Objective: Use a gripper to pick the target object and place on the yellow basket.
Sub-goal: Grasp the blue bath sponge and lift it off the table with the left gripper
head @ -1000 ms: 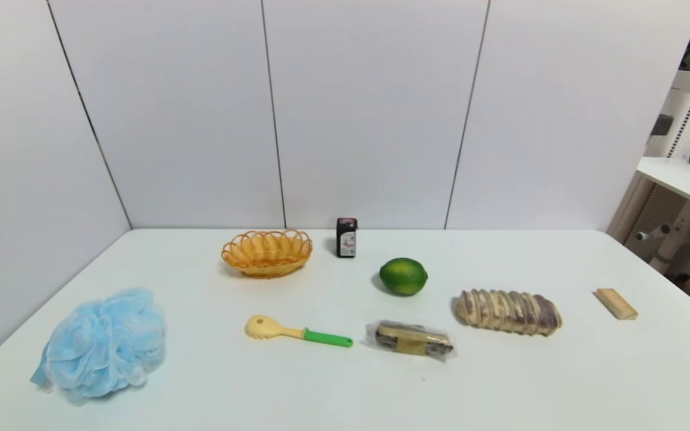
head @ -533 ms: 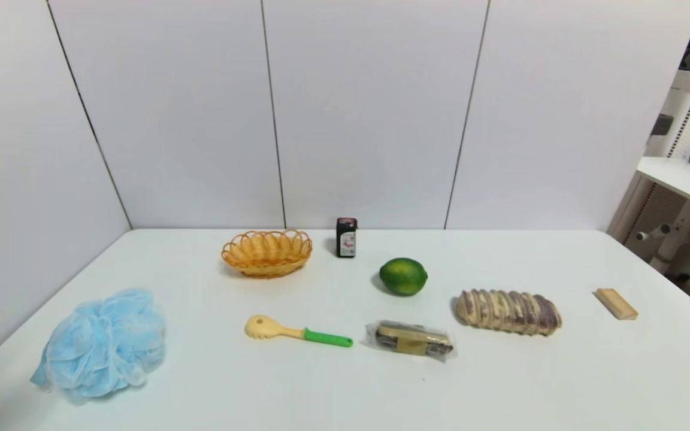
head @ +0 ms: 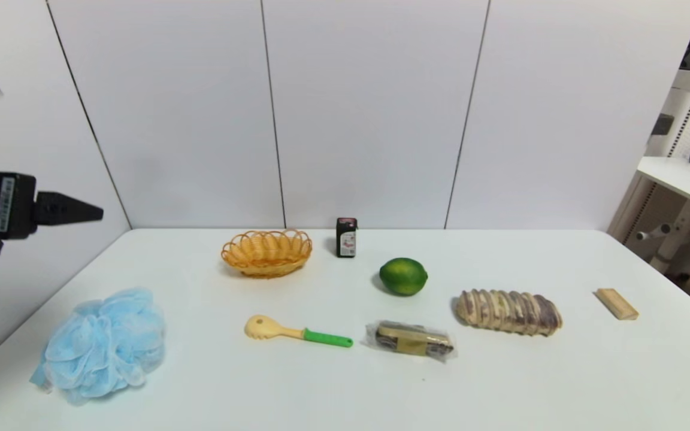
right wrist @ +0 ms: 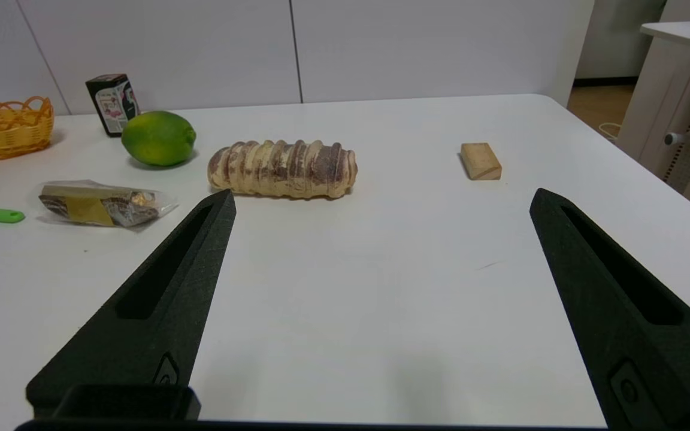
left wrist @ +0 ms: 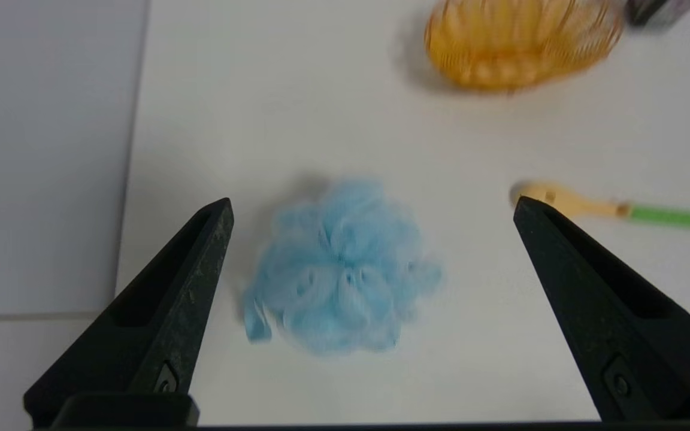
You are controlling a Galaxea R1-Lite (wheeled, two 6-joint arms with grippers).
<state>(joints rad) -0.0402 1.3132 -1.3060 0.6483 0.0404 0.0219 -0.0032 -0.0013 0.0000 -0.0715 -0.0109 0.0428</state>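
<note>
Light-blue mesh bath puff [head: 100,342] sits on the white table [head: 345,389], near-left corner, loose, nothing touching it. Left gripper [left wrist: 372,206] hangs high above it by the left wall panel, angled downward, fingers [left wrist: 198,263] spread wide and empty; puff framed between them in the wrist view. Yellow basket [head: 267,252] stands well apart, toward the back wall, empty. Beside it a small black carton [head: 346,237]; then lime [head: 403,276], green-handled scoop [head: 297,331], wrapped packet [head: 411,340], striped loaf [head: 508,311], wooden block [head: 616,303]. Right gripper [right wrist: 381,200] parked low over the near right side, released, holding nothing.
</note>
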